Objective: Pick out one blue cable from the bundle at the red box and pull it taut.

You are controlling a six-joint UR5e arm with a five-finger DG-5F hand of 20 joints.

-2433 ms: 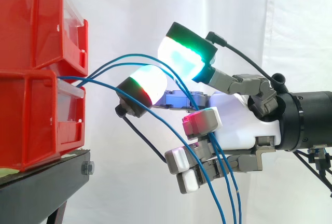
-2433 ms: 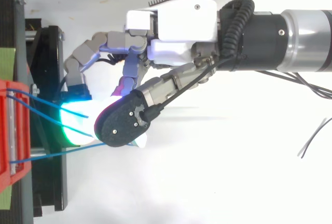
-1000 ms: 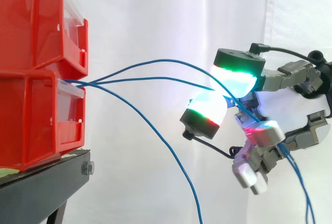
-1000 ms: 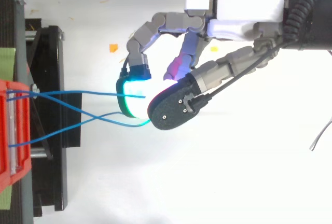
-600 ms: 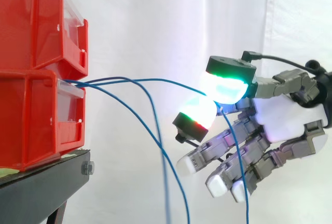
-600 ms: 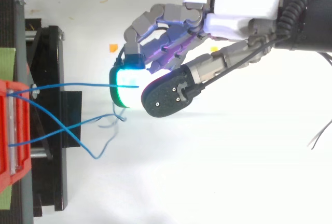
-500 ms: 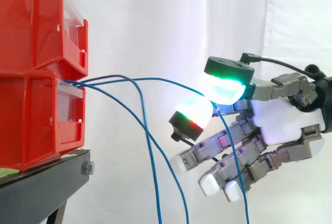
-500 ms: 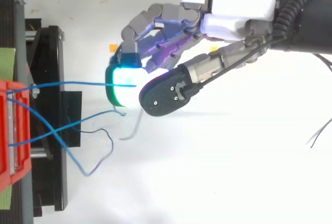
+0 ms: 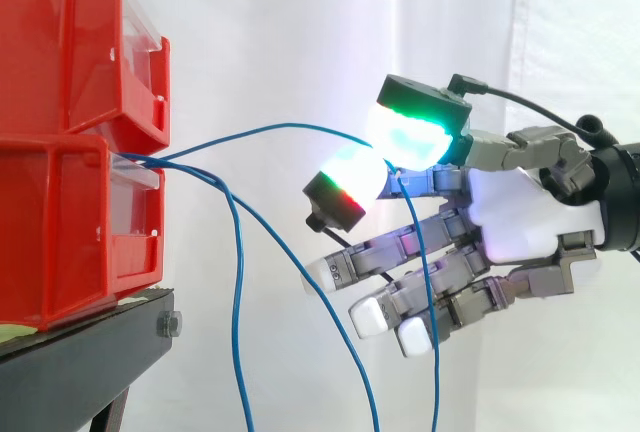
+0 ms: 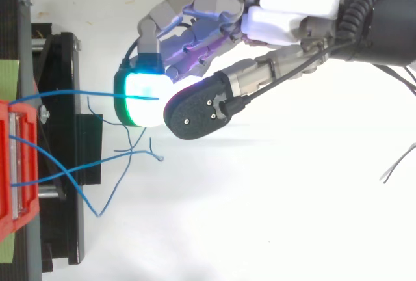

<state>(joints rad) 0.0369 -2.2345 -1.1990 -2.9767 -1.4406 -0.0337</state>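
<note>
Three blue cables leave the front of the lower red bin (image 9: 60,222). One blue cable (image 9: 290,125) arcs up and right into my hand (image 9: 520,222), where two glowing fingertips (image 9: 410,132) pinch it. Past the pinch its tail hangs straight down. It is slack, bowed upward. From above, this same cable (image 10: 78,92) runs level from the bin (image 10: 13,164) to the cyan-green pad of my hand (image 10: 279,21). The remaining fingers are spread and relaxed beneath. The two other cables (image 9: 238,282) (image 9: 310,282) hang loose below the bin.
A second red bin (image 9: 60,42) is stacked on the lower one, both on a black stand (image 9: 80,362). Loose cable ends (image 10: 97,162) lie between stand and hand. A thin grey wire (image 10: 396,164) lies at the far right. White curtain behind.
My hand has moved right, away from the bins, still pinching one cable. Two cables have slipped out and dropped to hang down. The lower fingers have uncurled.
</note>
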